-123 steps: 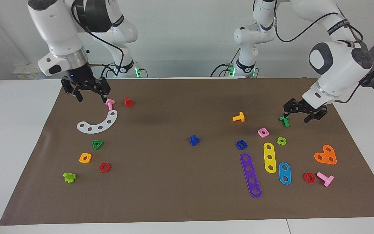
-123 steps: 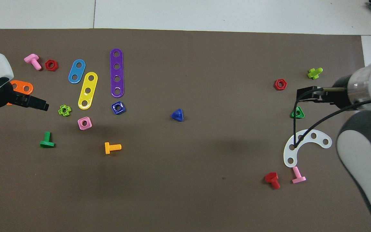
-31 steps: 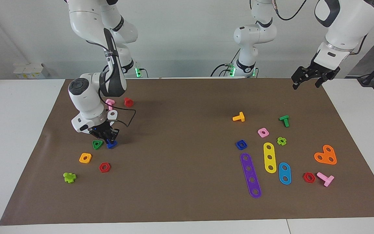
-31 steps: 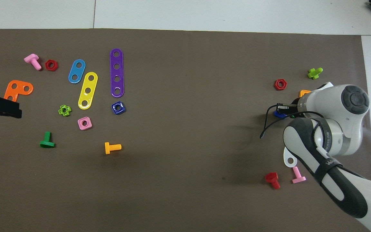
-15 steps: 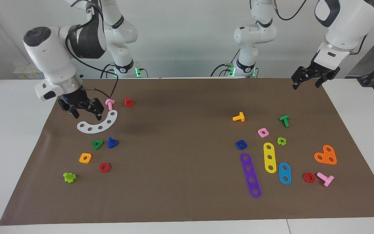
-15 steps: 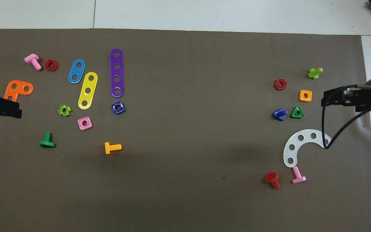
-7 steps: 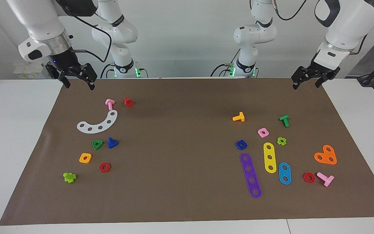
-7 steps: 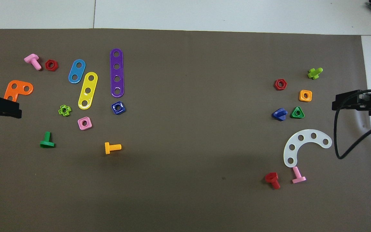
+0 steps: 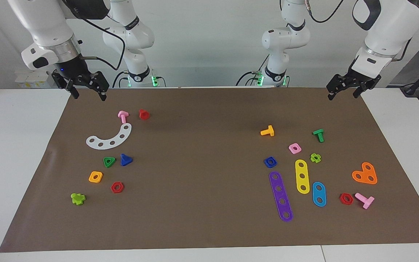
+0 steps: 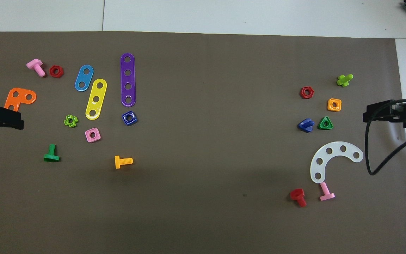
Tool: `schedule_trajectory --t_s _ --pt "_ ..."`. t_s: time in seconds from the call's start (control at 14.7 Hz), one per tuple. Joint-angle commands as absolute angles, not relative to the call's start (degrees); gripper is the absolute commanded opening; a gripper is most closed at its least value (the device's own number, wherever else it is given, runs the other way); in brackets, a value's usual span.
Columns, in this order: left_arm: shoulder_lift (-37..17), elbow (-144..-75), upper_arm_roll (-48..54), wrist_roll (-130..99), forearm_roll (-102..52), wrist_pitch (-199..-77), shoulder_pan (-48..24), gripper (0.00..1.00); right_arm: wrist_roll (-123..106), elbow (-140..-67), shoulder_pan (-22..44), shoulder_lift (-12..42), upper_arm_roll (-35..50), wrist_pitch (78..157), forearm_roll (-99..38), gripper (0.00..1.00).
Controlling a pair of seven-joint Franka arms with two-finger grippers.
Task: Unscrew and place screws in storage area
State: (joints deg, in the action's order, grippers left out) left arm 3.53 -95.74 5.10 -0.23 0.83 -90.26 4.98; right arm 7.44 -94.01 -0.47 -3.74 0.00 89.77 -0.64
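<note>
Across the table in the facing view, the dark-blue bolt lies loose on the brown mat, touching nothing, at three o'clock of the green triangular nut. Right gripper hangs at eleven o'clock of it, jaws spread, empty; left gripper waits over the mat's corner, jaws spread too.

From overhead, the bolt sits at nine o'clock of that nut, with the right gripper at three o'clock, clear of both.

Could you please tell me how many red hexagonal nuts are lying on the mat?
2: one red nut beside the orange square nut at the right arm's end; the other red nut beside a pink bolt at the left arm's end.
</note>
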Motion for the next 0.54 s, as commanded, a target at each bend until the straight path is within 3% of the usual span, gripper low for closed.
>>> schedule_trajectory --t_s 0.0,0.48 --pt "5.4 -97.9 5.1 -0.8 1.1 -91.2 5.1 1.00 5.9 -91.8 -1.2 -2.5 0.5 88.0 0.2 1.00" --pt "5.4 -97.9 5.0 -0.8 1.1 -91.2 5.1 1.00 5.8 -92.4 -1.0 -3.0 0.5 88.2 0.0 1.00"
